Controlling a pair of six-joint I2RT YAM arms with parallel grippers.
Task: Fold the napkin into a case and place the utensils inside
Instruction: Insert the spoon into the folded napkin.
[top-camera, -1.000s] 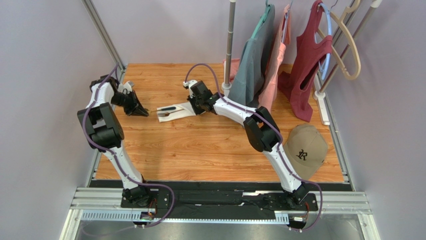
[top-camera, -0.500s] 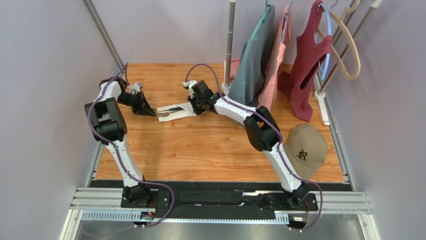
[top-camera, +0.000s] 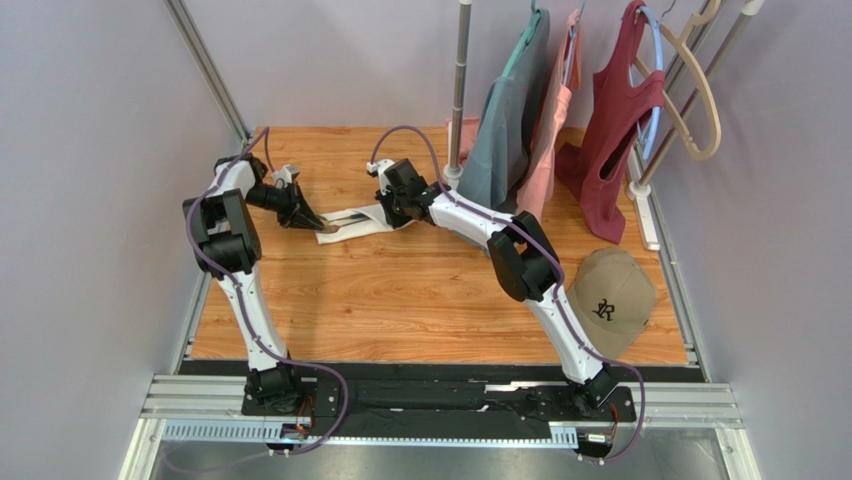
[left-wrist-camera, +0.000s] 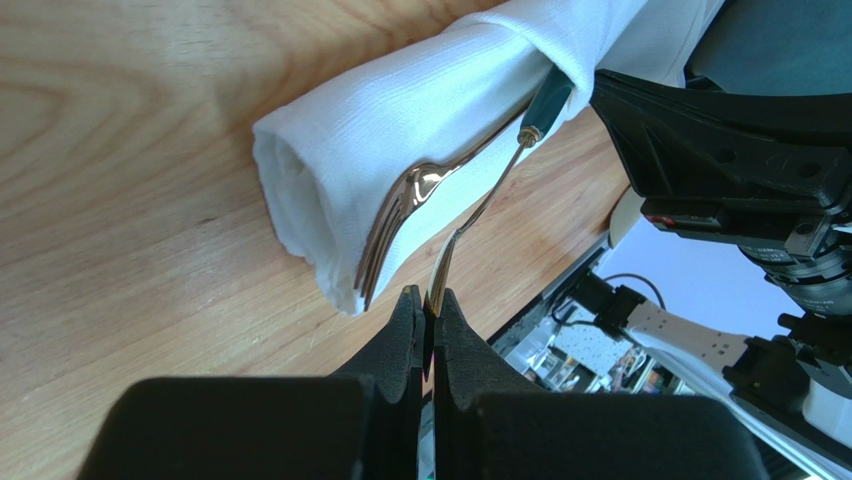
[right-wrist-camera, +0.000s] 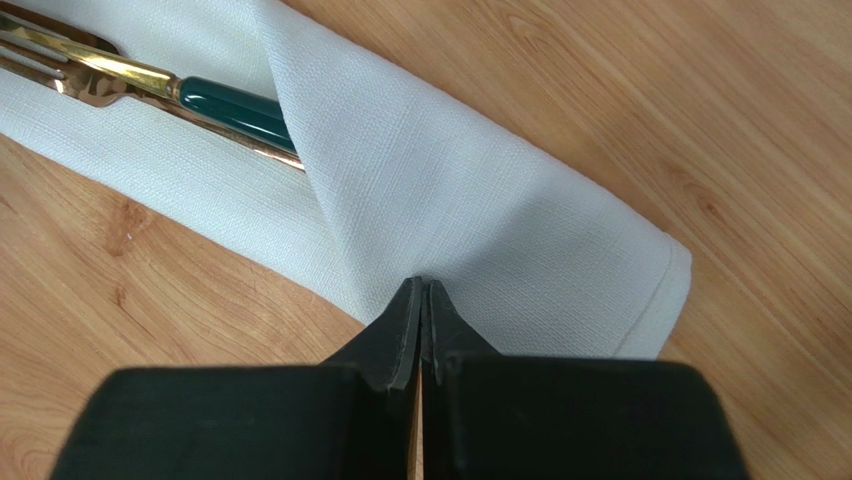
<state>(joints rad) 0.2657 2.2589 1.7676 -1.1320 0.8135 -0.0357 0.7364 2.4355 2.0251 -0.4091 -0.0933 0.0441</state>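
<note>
Your napkin (left-wrist-camera: 400, 110) is already folded into a case on the wooden table (left-wrist-camera: 120, 200), with the fork (left-wrist-camera: 400, 200) lying in it, tines out. Your left gripper (left-wrist-camera: 428, 305) is clamped on the gold tip of the second utensil (left-wrist-camera: 441, 268), whose handle is partly inside. Your right gripper (right-wrist-camera: 420, 295), closed, presses at the fold. Remaining: seat that utensil.

Top view: the napkin (top-camera: 360, 226) sits on the table (top-camera: 400, 295) in the upper middle of the frame, with the left gripper (top-camera: 318, 223) at its left end and the right gripper (top-camera: 394, 217) on its right end. A fork (left-wrist-camera: 397, 212) lies on the napkin, and a second utensil (left-wrist-camera: 441, 268) runs beside it out to the left gripper's tips, handle under the fold. The cap (top-camera: 612, 300) is lower right, and the clothes rack (top-camera: 460, 90) is behind at the upper right.
</note>
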